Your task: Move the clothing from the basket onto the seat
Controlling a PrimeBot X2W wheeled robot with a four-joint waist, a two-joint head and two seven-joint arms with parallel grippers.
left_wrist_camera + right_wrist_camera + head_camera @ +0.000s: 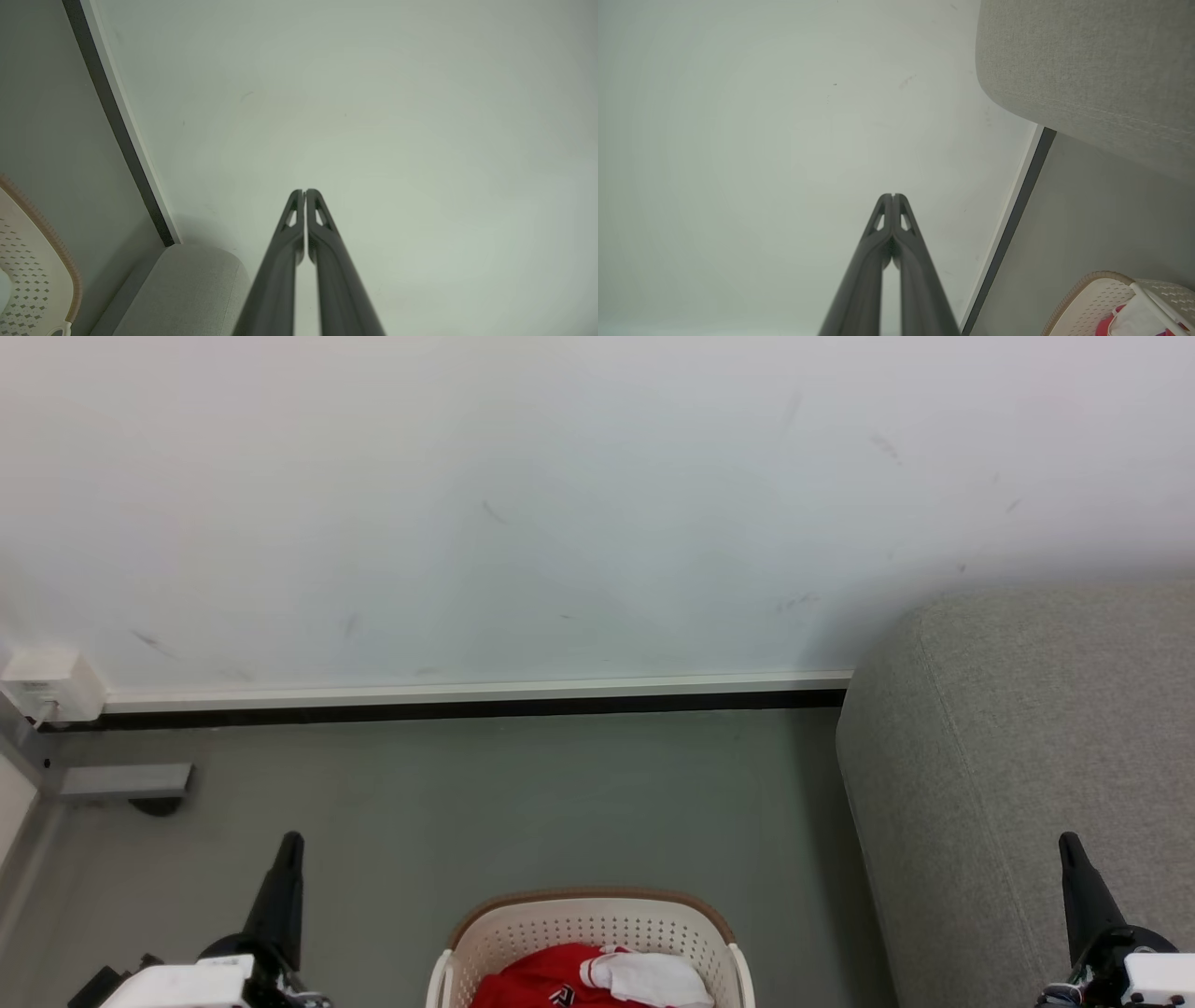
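The red jersey (546, 980) with a white panel lies crumpled inside the cream-white basket (523, 933), which stands on the floor at the bottom centre of the head view. The light grey sofa (1027, 756) fills the right side. My left gripper (288, 845) hangs shut to the left of the basket, holding nothing. My right gripper (1069, 847) is shut in front of the sofa, right of the basket. In the left wrist view my left gripper (304, 192) points at the wall, tips together. In the right wrist view my right gripper (893, 196) does the same, with the basket (1087, 298) and jersey (1104, 326) at the lower right.
A pale wall with a white and black skirting (467, 700) runs behind the grey floor (513, 803). A white socket box (47, 681) and a grey bracket (121, 782) sit at the far left. The sofa (187, 289) and basket (42, 270) edge show in the left wrist view.
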